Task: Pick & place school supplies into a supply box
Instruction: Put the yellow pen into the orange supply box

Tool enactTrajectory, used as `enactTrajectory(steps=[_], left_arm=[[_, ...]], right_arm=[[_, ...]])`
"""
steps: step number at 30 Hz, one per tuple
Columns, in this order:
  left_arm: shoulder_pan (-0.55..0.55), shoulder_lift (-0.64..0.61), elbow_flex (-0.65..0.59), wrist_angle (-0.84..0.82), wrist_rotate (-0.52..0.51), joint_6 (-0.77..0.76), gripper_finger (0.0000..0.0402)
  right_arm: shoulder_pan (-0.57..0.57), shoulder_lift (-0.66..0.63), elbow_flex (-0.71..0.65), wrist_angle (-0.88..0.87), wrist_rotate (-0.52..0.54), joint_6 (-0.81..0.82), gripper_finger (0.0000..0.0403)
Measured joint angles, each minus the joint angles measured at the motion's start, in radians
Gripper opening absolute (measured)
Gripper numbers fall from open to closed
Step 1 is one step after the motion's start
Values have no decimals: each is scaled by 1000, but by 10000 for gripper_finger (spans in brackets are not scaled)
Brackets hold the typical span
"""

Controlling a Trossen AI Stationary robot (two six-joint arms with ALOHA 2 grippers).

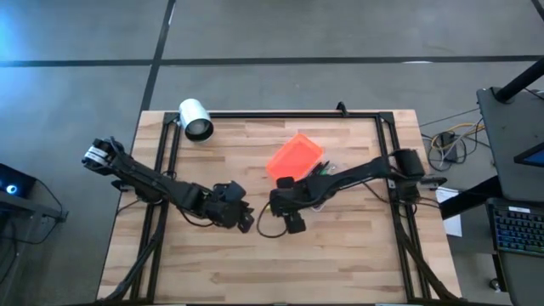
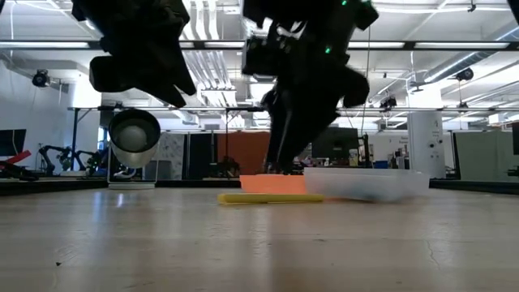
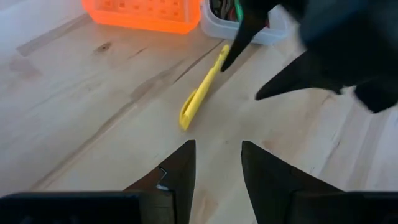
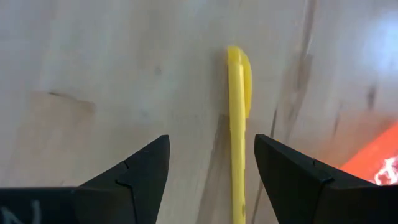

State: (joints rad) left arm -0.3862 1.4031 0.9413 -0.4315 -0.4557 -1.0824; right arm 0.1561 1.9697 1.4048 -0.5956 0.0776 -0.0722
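A yellow pen [image 4: 237, 118] lies flat on the wooden table, also seen in the left wrist view [image 3: 200, 94] and the low view [image 2: 268, 198]. My right gripper [image 4: 211, 163] hangs open just above it, pointing steeply down, one finger on either side of the pen, touching nothing that I can see. The clear supply box [image 3: 245, 22] holds several supplies. Its orange lid [image 1: 295, 157] lies beside it on the table. My left gripper [image 3: 217, 163] stands open over bare wood, to the left of the pen, with nothing between its fingers.
A white cylinder [image 1: 195, 119] lies at the table's far left corner. A black frame rail [image 1: 280, 115] runs along the far edge and down both sides. The two grippers stand close together at mid-table [image 1: 259, 212]. Bare wood lies toward the near edge.
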Motion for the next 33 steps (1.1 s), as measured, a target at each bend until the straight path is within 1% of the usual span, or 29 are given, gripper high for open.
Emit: enactTrajectory(steps=[7,11,16,23,27,30,33], left_arm=[[-18,0,0,5,-23,-19,112],[-34,0,0,5,-23,-38,112],[-53,0,0,5,-35,-52,112],[-56,0,0,5,-53,-52,112],[-56,0,0,5,-67,-55,112],[-55,0,0,5,-76,-56,112],[-55,0,0,5,-76,-63,112]], right_arm=[[-40,115,63,-53,-4,-7,222],[-71,140,66,-54,-49,-6,207],[-98,140,49,-44,-97,14,164],[-109,140,45,-42,-82,-16,79],[-109,140,42,-39,-78,-10,38],[-109,137,41,-41,-79,-9,19],[-107,117,43,-63,-117,24,18]])
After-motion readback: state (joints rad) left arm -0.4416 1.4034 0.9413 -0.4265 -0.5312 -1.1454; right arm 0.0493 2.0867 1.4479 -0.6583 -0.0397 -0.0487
